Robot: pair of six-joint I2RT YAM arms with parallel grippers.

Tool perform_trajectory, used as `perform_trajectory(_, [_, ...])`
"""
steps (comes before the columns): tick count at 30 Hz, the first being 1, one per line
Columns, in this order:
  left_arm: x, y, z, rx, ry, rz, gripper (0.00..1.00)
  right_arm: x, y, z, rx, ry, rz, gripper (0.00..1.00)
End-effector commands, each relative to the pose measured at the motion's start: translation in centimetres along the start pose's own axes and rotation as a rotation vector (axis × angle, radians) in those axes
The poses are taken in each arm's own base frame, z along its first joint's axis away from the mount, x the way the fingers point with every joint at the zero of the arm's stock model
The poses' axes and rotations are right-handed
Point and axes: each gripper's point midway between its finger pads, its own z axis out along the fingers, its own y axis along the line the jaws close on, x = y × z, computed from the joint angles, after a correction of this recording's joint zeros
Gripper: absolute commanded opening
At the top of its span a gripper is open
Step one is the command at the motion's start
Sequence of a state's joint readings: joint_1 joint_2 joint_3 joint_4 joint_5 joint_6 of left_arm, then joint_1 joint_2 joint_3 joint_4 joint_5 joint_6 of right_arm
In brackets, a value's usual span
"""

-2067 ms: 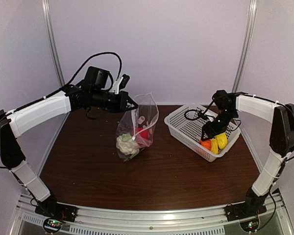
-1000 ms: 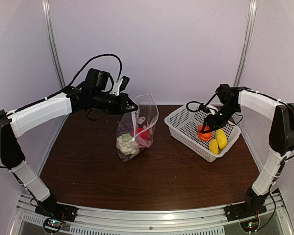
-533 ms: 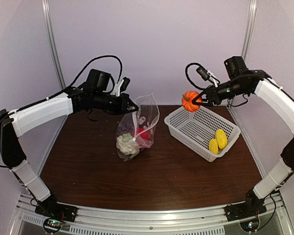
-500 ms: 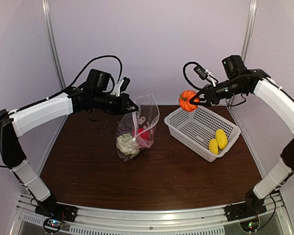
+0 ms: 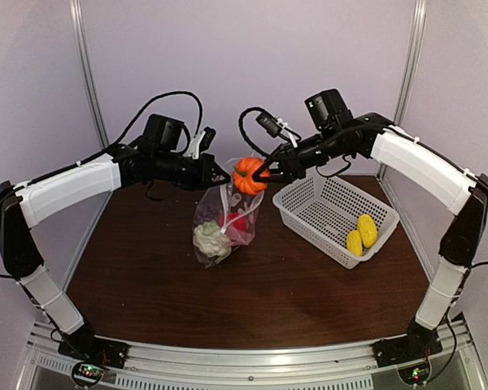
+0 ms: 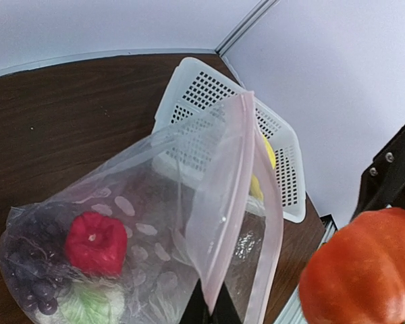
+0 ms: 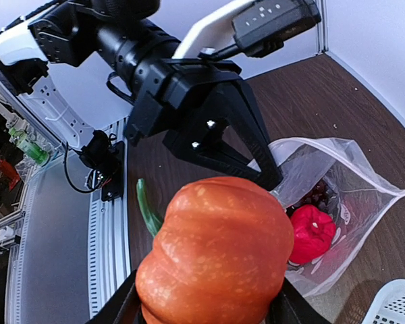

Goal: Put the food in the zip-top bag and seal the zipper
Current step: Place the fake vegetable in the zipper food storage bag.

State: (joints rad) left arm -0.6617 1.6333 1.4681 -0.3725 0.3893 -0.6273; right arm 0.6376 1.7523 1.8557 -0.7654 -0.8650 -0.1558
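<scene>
My left gripper (image 5: 218,176) is shut on the zipper edge (image 6: 223,223) of the clear zip-top bag (image 5: 225,213) and holds its mouth up and open. Inside lie the white cauliflower (image 5: 211,240), the red pepper (image 6: 94,241) and the dark grape bunch (image 6: 28,283). My right gripper (image 5: 260,175) is shut on the orange piece (image 5: 247,175), a toy pumpkin, just above the bag's mouth. It fills the right wrist view (image 7: 216,253) and shows at the left wrist view's corner (image 6: 361,270). Two yellow pieces (image 5: 362,235) lie in the basket.
The white mesh basket (image 5: 313,201) stands on the brown table (image 5: 252,301) right of the bag, under my right forearm. White walls and metal posts close the back and sides. My left arm reaches in from the left.
My right gripper lifted the orange piece out of the basket and carried it left, from above the basket to over the bag's mouth. My left gripper kept holding the bag.
</scene>
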Motion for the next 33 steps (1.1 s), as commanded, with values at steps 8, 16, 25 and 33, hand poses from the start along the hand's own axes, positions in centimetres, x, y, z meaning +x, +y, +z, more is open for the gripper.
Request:
perform_trajectory(8, [-1.7,-1.5,-1.8,0.039,-0.066,0.024,0.00,0.1,-7.1,2.5,0.263,0.063,0.031,0.50])
perform_trajectory(16, [-1.9,-1.6,-1.6,0.047,-0.075,0.017,0.00,1.1,-7.7,2.6,0.335,0.121,0.028,0.59])
perform_trajectory(25, [-1.6,-1.2,-1.1,0.041,-0.066,0.006,0.00,-1.1,-4.8,0.6,0.327,0.100,-0.076,0.75])
perform_trajectory(33, [-1.5,-1.1,-0.6,0.049,-0.060,0.003,0.00,0.5,-6.5,-6.0,0.439,0.080,-0.037,0.75])
